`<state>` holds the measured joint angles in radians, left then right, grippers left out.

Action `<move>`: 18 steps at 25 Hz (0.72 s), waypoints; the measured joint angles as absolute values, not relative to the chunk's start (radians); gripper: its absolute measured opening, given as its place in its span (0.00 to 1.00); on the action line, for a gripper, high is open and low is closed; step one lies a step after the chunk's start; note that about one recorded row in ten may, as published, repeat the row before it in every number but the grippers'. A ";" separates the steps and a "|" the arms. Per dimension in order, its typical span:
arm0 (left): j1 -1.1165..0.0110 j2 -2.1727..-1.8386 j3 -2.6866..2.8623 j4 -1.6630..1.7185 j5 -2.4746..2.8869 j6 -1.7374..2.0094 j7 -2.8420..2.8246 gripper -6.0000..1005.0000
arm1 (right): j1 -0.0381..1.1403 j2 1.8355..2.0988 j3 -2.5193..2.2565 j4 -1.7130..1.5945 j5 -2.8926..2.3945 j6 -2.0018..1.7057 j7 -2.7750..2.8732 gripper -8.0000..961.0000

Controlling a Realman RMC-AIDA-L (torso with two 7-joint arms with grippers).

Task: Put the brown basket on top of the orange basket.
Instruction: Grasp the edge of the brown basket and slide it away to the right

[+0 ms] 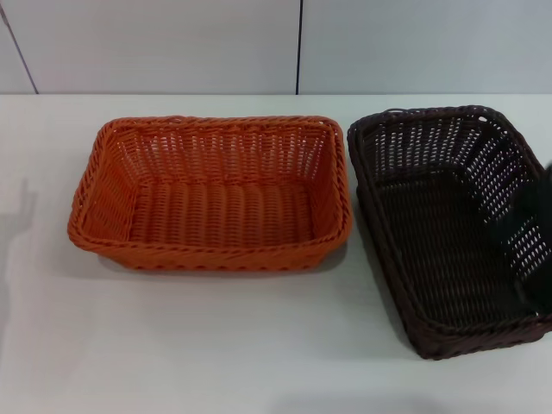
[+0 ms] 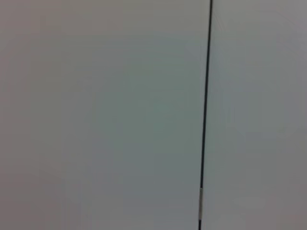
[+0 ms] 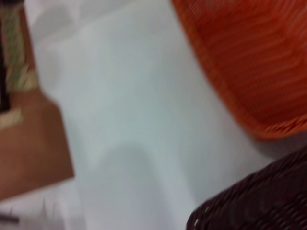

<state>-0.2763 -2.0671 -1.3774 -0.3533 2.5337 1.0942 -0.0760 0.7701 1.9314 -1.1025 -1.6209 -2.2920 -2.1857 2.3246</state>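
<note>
The orange basket [image 1: 211,194] stands upright on the white table, left of centre in the head view. Close beside it on the right sits the brown basket [image 1: 448,228], also upright, its near end angled slightly away. A dark blurred shape at the right edge, over the brown basket's right wall, is my right gripper [image 1: 533,216]. The right wrist view looks across the table at a corner of the orange basket [image 3: 249,57] and the rim of the brown basket [image 3: 259,201]. My left arm does not show in the head view.
The white table [image 1: 216,345] runs to a pale wall [image 1: 172,43] behind the baskets. The left wrist view holds only a pale panel with a dark vertical seam [image 2: 206,115]. Past the table edge, the right wrist view shows a brown surface [image 3: 29,143].
</note>
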 joint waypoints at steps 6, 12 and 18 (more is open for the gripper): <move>-0.276 -2.067 -1.381 -0.347 2.534 1.094 -0.077 0.76 | 0.740 1.907 -1.238 -1.613 -2.272 -2.187 2.239 0.86; -0.275 -2.068 -1.382 -0.339 2.534 1.093 -0.077 0.76 | 0.741 1.910 -1.270 -1.562 -2.318 -2.185 2.193 0.86; -0.273 -2.069 -1.382 -0.337 2.534 1.086 -0.079 0.76 | 0.768 1.936 -1.262 -1.475 -2.393 -2.175 2.141 0.86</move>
<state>-0.2731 -2.0691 -1.3822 -0.3375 2.5340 1.0859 -0.0793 0.7675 1.9360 -1.2619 -1.4748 -2.3935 -2.1748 2.1409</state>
